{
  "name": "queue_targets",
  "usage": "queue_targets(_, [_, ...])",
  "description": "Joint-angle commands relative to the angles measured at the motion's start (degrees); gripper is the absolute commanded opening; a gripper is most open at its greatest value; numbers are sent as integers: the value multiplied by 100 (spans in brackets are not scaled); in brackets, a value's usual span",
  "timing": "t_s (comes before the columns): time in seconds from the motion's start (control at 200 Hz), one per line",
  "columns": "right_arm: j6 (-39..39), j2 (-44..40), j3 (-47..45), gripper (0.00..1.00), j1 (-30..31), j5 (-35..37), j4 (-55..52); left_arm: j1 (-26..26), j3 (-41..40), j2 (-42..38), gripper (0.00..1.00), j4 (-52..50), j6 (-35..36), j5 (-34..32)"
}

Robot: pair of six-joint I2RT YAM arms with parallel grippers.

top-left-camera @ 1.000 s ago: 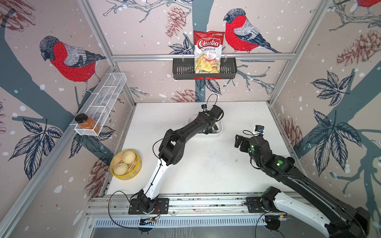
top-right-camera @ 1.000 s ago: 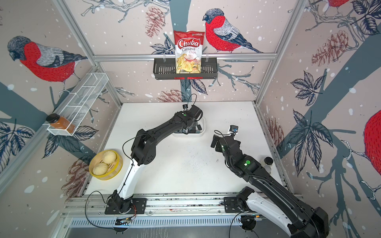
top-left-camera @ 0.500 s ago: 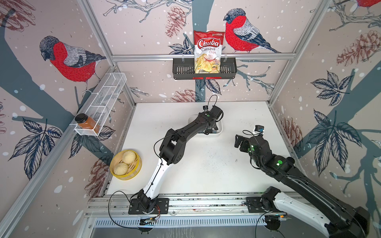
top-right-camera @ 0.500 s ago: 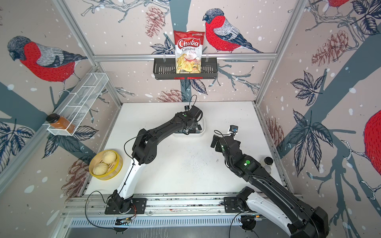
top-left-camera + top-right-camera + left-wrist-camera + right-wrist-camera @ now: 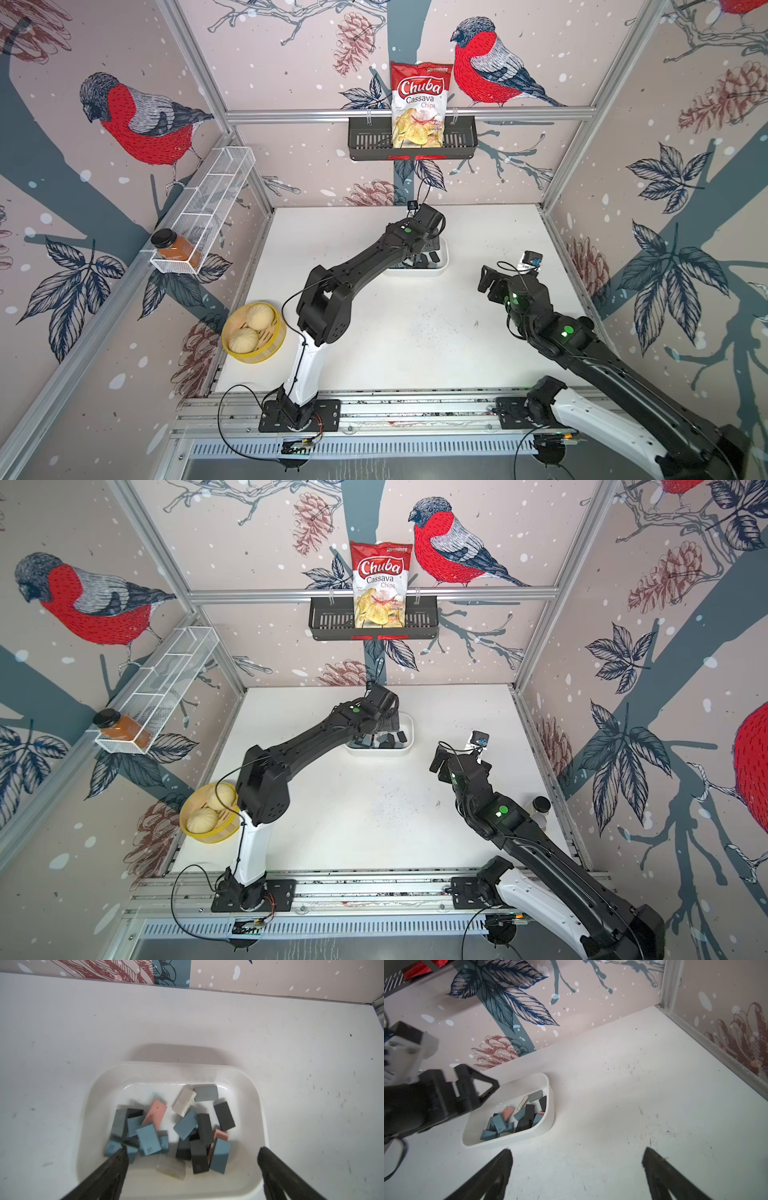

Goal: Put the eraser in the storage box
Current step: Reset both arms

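The storage box (image 5: 257, 1105) is a shallow white tub at the back middle of the table, seen in both top views (image 5: 444, 266) (image 5: 409, 746). Several erasers lie in it: blue, black, pink, grey and white. A pale eraser (image 5: 171, 1167) rests on the box floor, loose, under my left gripper (image 5: 192, 1150). That gripper hangs open over the box's near side with nothing between its fingers. My right gripper (image 5: 577, 1151) is open and empty above bare table, to the right of the box (image 5: 548, 1093).
A black slotted basket (image 5: 365, 141) on the back wall holds a chips bag (image 5: 419, 104). A white wire rack (image 5: 208, 195) with an orange jar (image 5: 176, 247) hangs on the left wall. A yellow steamer (image 5: 266, 353) with buns sits front left. A small jar (image 5: 540, 804) stands by the right wall.
My left gripper has opened over the storage box, and its arm has risen a little. The right arm has moved only slightly.
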Motion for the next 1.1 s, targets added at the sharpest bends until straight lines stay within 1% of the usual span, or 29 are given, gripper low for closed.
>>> queue_targets(0.0, [-268,-188,-316,100,-84,735,880,-80,-828,-896,97,889,421,-546])
queue_targets(0.1, [-932,-383,-764,100,-113,1207,1872,-89,-2078,-2000,98,1647,560,-892])
queue_targets(0.17, [-1710,-482,-1181,100,-128,1427,2815,-89,-3175,-2826,98,2486,681,-1249])
queue_targets(0.245, [-1988,-415,-1436,100,-204,1632,3421,-87,-4429,-3748,97,3707,1160,-1536])
queue_targets(0.3, [-2312,-224,-1567,100,-327,1671,3834,-83,-5108,-4272,97,4278,1425,-1859])
queue_targets(0.37, [-2534,135,-1679,100,-615,1592,4227,-42,-5664,-4742,97,4622,1776,-2218])
queue_targets(0.425, [-2594,346,-1684,100,-855,1302,4385,34,-5899,-4994,97,4570,1944,-2387])
queue_targets(0.47, [-2640,469,-1729,100,-983,1110,4542,124,-6088,-5180,98,4490,1917,-2557])
queue_targets(0.55, [-3082,760,-2170,100,-1179,872,5765,390,-6634,-5606,97,4575,1892,-2494])
queue_targets(0.631, [-3294,1216,-2513,100,-1453,908,6842,664,-7309,-6037,98,5108,2066,-2432])
queue_targets(0.676, [-3322,1507,-2605,100,-1620,992,7142,780,-7629,-6211,97,5444,2194,-2479])
queue_targets(0.736, [-3433,1736,-2692,100,-1769,1032,7417,833,-8082,-6370,97,6009,2569,-2652])
queue_targets(0.806, [-3141,1933,-2830,100,-1997,977,7742,879,-8595,-6462,98,6950,3010,-2804])
queue_targets(0.856, [-2984,2067,-2963,100,-2152,901,8055,978,-8920,-6482,97,7564,3246,-2742])
queue_targets(0.901, [-3190,2255,-3074,100,-2238,756,8428,1138,-9062,-6455,97,7728,3303,-2593])
queue_targets(0.961, [-3322,2535,-3181,100,-2264,661,8937,1400,-9117,-6372,97,7728,3148,-2423])
queue_targets(1.001, [-3431,2664,-3235,100,-2275,489,9144,1592,-9159,-6310,97,7801,3152,-2149])
queue_targets(1.051, [-3387,3065,-3315,100,-2321,463,9443,1784,-9211,-6195,97,7984,3215,-1930])
queue_targets(1.096, [-3442,3458,-3428,100,-2370,534,10139,1912,-9216,-6058,97,8110,3219,-1943])
